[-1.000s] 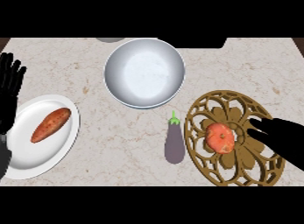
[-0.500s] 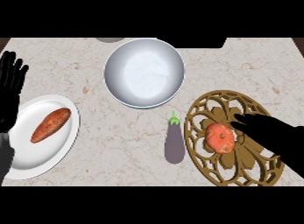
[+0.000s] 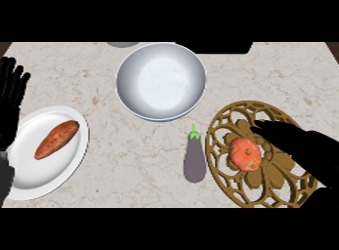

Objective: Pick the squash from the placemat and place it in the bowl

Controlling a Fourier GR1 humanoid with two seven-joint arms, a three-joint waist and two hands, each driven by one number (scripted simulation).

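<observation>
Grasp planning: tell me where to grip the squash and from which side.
Grip the squash across its round body, fingers on the far side and thumb on the near side, coming from above and the right, where the right hand hovers. It sits low on the flat placemat; the eggplant lies left, apart.

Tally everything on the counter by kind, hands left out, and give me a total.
Vegetables: 3, namely squash, eggplant, sweet potato
Bowls: 1, bowl
Plates: 1, plate
Placemats: 1, placemat
Total: 6
A grey thing cut off at the top edge is not counted.
</observation>
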